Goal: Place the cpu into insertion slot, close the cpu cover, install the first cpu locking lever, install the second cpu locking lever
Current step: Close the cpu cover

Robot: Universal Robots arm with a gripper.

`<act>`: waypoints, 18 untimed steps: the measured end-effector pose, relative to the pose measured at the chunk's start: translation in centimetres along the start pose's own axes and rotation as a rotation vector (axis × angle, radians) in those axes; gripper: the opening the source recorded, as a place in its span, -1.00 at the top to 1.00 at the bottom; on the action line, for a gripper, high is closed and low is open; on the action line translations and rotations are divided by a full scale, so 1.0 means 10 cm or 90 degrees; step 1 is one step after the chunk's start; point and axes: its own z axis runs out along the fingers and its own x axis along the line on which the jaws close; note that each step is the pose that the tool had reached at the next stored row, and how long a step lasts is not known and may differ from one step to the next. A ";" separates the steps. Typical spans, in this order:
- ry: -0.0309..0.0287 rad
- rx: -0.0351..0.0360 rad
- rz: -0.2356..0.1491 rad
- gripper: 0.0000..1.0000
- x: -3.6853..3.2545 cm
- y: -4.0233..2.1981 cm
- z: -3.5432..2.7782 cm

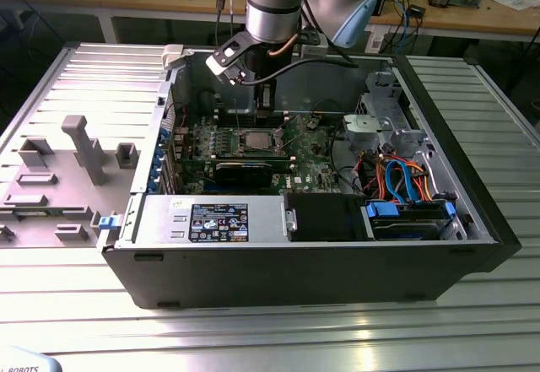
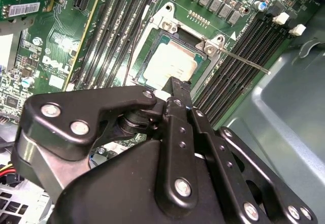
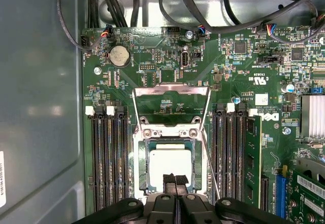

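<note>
Part of the cpu (image 3: pixel 169 164) hidden by tool (image 3: pixel 175 181)

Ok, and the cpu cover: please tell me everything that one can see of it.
In the first wrist view, the cpu cover is a thin silvery metal frame with a large window, through which the green board shows. It stands swung open, tilted back from the insertion slot and joined to it at its hinge edge. The cpu lies uncovered in the slot. A thin wire lever starts near the hinge. The gripper is over the cpu, apart from the cover.
</note>
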 end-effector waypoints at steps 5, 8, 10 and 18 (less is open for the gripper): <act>-0.0001 0.0000 0.000 0.79 0.000 -0.001 -0.029; -0.0001 0.0000 0.000 0.79 0.000 -0.001 -0.042; 0.0000 0.0000 0.000 0.79 0.001 -0.001 -0.047; -0.0001 0.0000 0.000 0.79 0.000 -0.002 -0.065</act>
